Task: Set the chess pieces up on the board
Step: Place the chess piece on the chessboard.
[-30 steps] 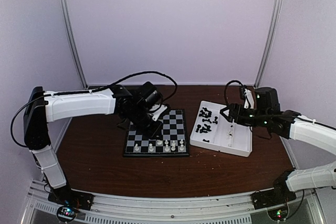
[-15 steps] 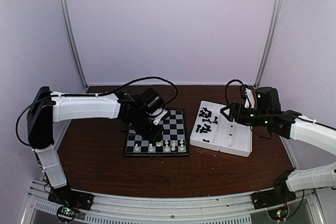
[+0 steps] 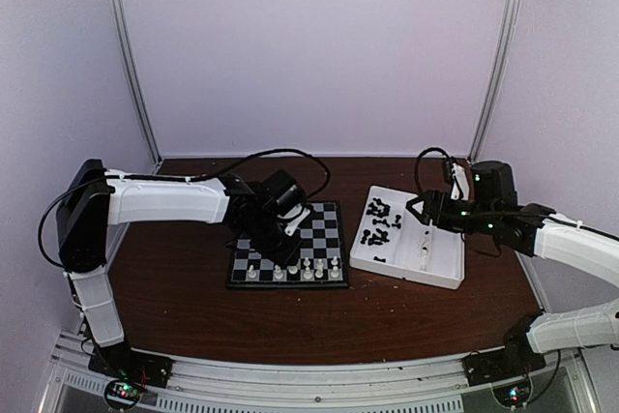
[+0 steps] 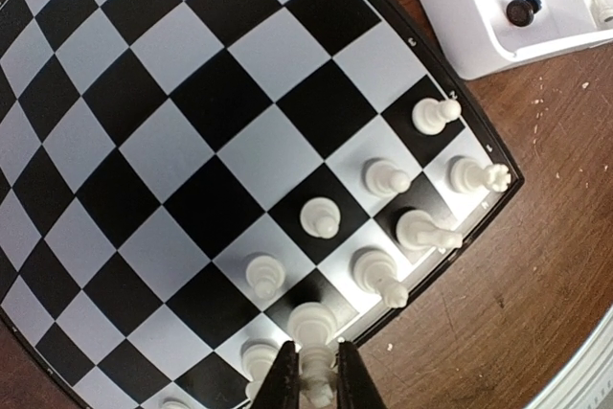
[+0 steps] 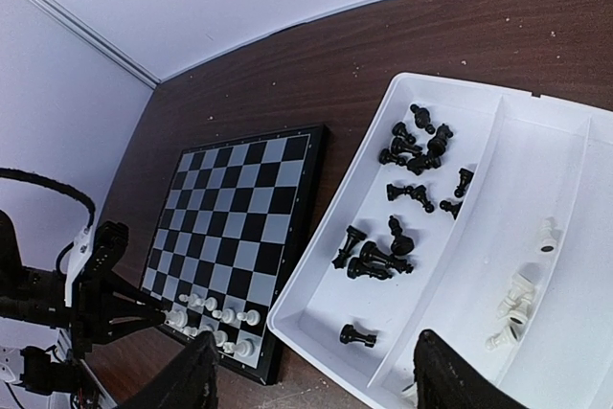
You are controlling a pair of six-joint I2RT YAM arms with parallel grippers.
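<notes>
My left tool (image 4: 316,375) pinches a white piece (image 4: 313,328) over the near edge of the board (image 4: 222,101), close beside other white pieces (image 4: 381,273). If I let go crooked, it may knock them down. My right tool (image 5: 321,380) hangs wide above the tray (image 5: 536,160).

Blind spots on my feeds
The white piece (image 4: 315,378) pinched in my left gripper (image 4: 314,356) runs off the wrist view's bottom edge, so I can't name it; overhead, my left arm (image 3: 164,198) hides the board's (image 3: 324,224) far-left squares.
</notes>
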